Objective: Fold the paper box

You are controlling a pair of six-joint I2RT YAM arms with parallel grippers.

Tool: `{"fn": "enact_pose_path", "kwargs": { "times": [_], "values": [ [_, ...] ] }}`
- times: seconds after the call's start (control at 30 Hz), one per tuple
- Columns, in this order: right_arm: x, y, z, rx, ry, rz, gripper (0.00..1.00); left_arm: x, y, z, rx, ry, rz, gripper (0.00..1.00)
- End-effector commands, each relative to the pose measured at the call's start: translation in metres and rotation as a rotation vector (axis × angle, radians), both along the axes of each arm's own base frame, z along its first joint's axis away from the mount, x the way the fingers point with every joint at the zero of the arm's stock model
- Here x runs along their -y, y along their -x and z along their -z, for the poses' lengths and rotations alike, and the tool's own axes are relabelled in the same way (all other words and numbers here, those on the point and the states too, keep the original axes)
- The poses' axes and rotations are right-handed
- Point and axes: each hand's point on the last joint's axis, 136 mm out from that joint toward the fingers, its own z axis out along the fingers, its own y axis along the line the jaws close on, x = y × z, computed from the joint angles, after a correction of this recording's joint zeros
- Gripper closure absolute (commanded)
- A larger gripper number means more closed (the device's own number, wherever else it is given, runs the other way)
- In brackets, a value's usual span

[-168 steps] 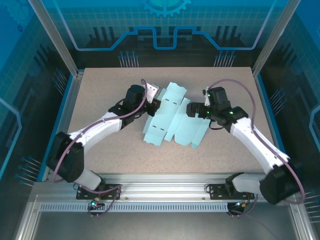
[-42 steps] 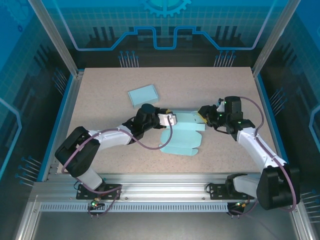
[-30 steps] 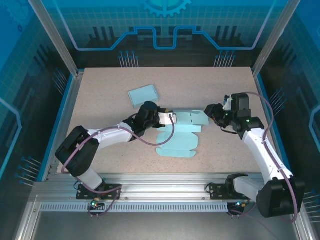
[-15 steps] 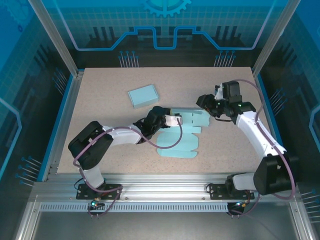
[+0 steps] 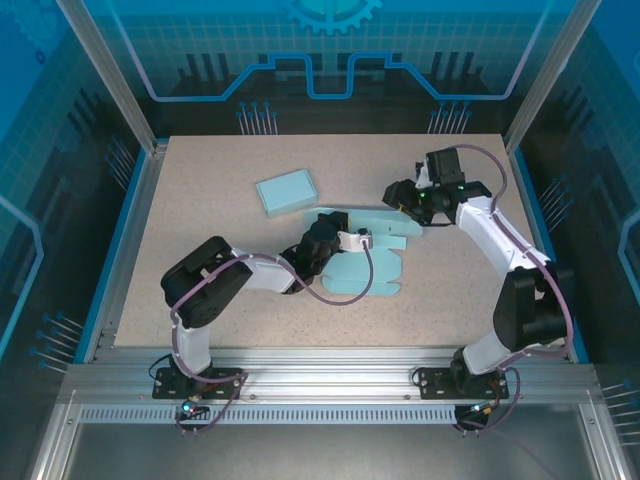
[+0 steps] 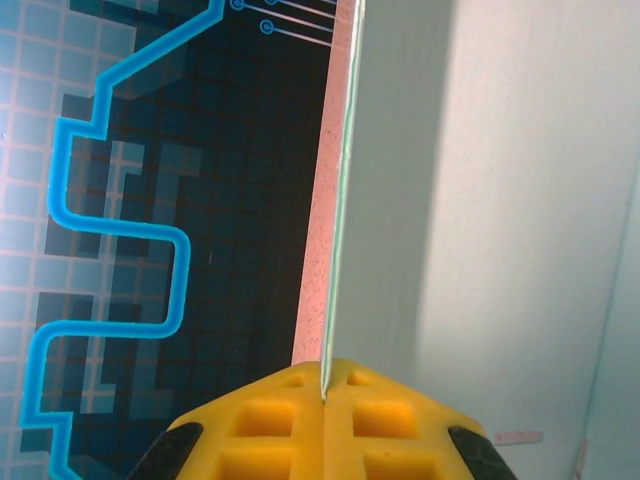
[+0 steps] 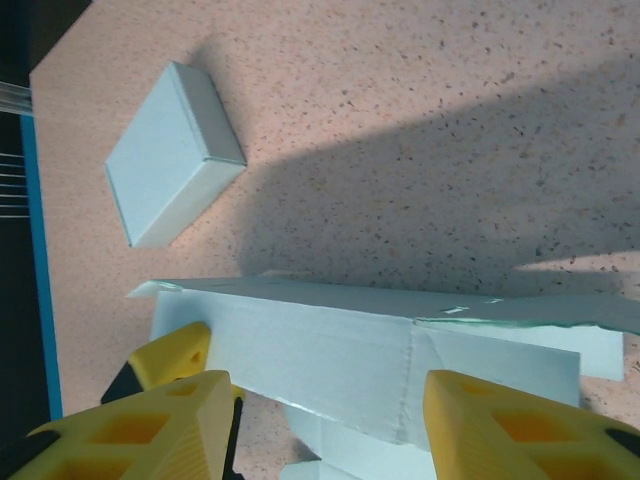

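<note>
Far left: finished box [image 5: 286, 190], close beside work. Centre: left gripper [image 5: 352, 240] pinched shut on thin edge of paper blank [image 5: 372, 272], mid-table [image 5: 450, 300]. It has swung right in last half-second, tipping rear panel [image 5: 385, 220] up off surface, so first wall starts to stand. Right: right gripper [image 5: 402, 196] has moved in to panel's far edge, jaws now narrower, nothing gripped. Against earliest frame: blank then lay spread wide, further back, both grippers at its top; now narrower, nearer centre.

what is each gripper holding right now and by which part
Left gripper pinches the paper box blank by one thin panel edge. Right gripper stands open, gripping nothing.
</note>
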Motion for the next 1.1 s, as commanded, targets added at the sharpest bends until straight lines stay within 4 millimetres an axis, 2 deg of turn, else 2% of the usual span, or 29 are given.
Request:
{"fn": "enact_pose_path", "kwargs": {
  "times": [0.0,0.3,0.57,0.7,0.97,1.07],
  "values": [
    [-0.002,0.003,0.017,-0.051,0.011,0.001,0.46,0.001,-0.007,-0.014,0.06,0.025,-0.031,1.0],
    [-0.006,0.005,0.039,-0.074,-0.003,0.015,0.45,0.001,-0.008,-0.011,0.065,0.026,-0.038,1.0],
    [-0.035,-0.013,0.037,-0.027,-0.096,-0.034,0.47,0.008,-0.006,-0.005,0.071,0.025,-0.031,1.0],
    [-0.045,-0.019,0.041,-0.029,-0.093,-0.05,0.56,0.012,-0.004,0.001,0.066,0.02,-0.023,1.0],
    [-0.035,-0.015,0.055,-0.072,-0.036,-0.023,0.64,0.009,-0.001,0.005,0.06,0.031,-0.014,1.0],
    [-0.033,-0.014,0.062,-0.089,-0.029,-0.019,0.65,0.007,0.0,0.006,0.039,0.038,-0.004,0.88]
  ]
}}
